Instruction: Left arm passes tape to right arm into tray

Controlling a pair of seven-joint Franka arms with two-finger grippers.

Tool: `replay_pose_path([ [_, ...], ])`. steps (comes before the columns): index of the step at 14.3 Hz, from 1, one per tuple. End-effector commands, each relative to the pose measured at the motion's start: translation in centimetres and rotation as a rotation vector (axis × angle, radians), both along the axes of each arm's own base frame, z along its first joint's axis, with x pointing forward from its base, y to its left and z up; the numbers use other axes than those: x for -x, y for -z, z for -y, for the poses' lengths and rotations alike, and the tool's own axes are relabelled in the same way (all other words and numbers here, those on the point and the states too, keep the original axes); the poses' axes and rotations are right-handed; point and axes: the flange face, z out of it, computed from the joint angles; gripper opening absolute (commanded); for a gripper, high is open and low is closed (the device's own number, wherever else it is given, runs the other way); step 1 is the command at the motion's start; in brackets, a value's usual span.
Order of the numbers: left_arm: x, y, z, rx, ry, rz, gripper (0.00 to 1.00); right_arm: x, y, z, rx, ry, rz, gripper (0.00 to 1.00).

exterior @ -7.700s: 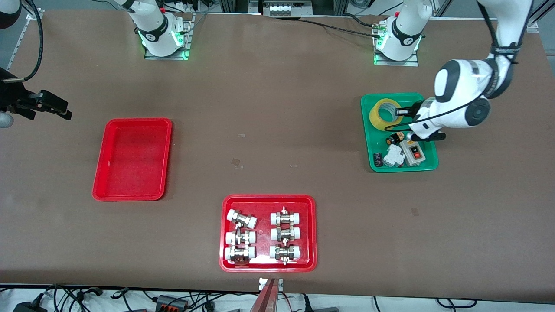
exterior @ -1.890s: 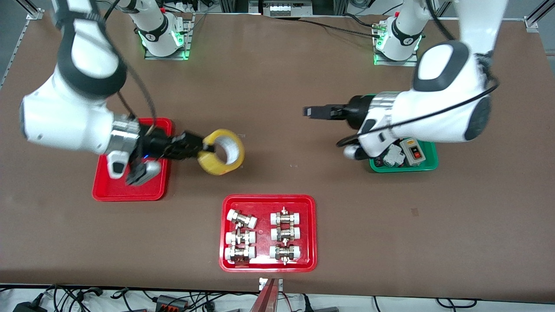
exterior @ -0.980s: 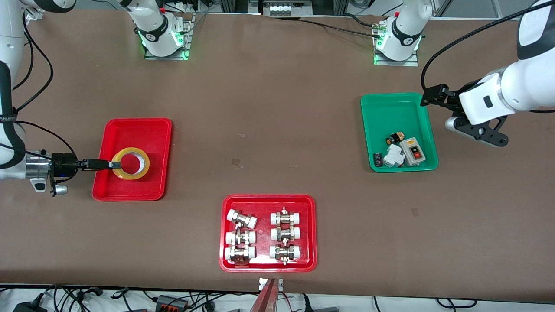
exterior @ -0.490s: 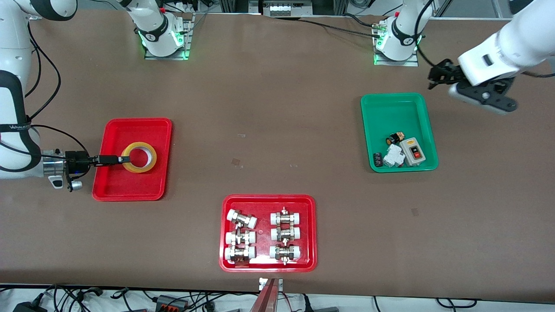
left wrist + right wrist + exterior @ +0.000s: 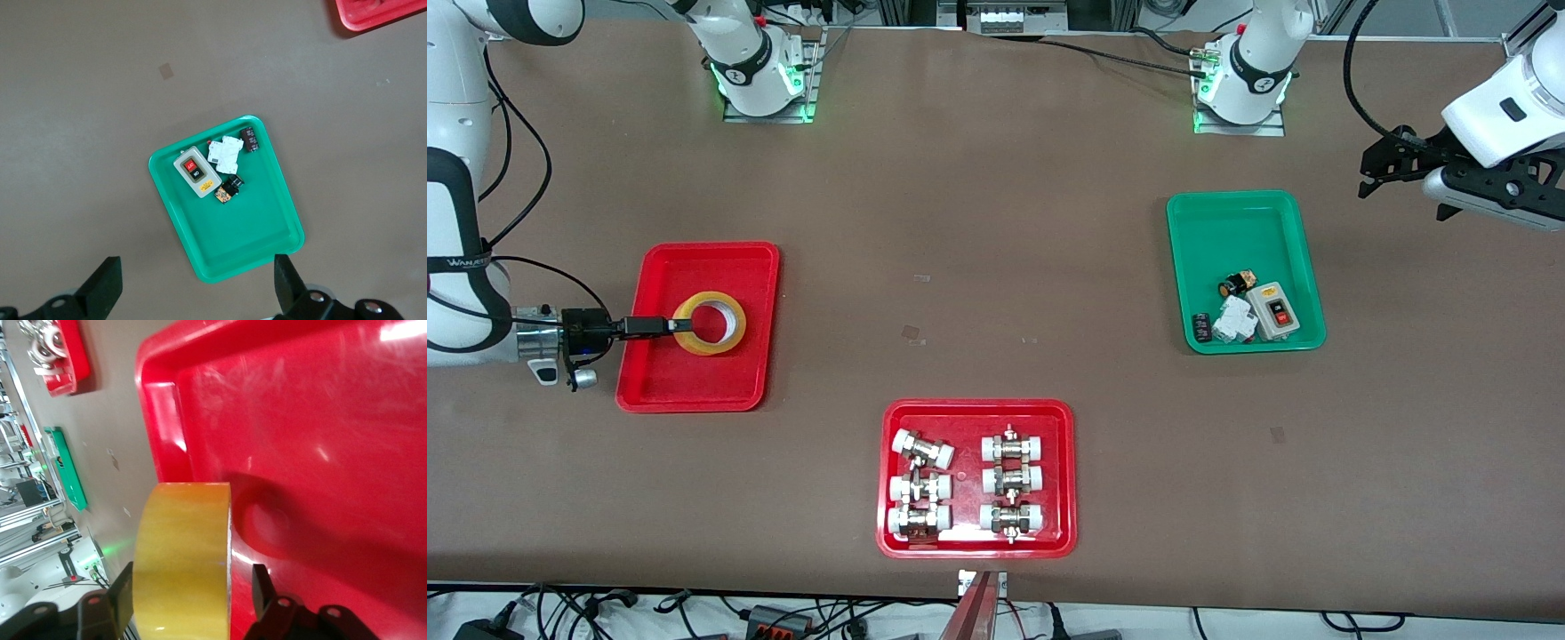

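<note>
The tape, a yellowish ring with a white core, is in the narrow red tray at the right arm's end of the table. My right gripper reaches in slanting down from the tray's side and stands around the roll's wall. In the right wrist view the tape fills most of the gap of the right gripper; a strip of red tray shows between the roll and one finger, so the jaws are open. My left gripper is open and empty, up over bare table beside the green tray.
The green tray holds a grey switch box and small electrical parts. A wider red tray with several white-capped metal fittings sits nearest the front camera, mid-table.
The tape went from the green tray via the left gripper to the right gripper, then into the narrow red tray. Lately the tape has barely shifted; the left gripper has swung out past the green tray.
</note>
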Motion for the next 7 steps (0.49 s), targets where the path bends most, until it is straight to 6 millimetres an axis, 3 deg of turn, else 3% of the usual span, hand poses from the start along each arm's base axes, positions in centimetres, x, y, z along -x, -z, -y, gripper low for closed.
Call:
replay_pose_path([
  [1,0.3,-0.4,-0.4,0.004,0.023,-0.021,1.00,1.2,0.3,0.7,0.027,-0.053,-0.011,1.00],
  [4,-0.5,-2.3,0.5,0.006,-0.169,0.010,1.00,1.2,0.4,1.1,0.102,-0.101,-0.009,1.00],
  [7,-0.9,-1.8,0.7,0.004,-0.287,-0.010,1.00,-0.8,-3.1,-0.3,0.262,-0.193,0.072,1.00],
])
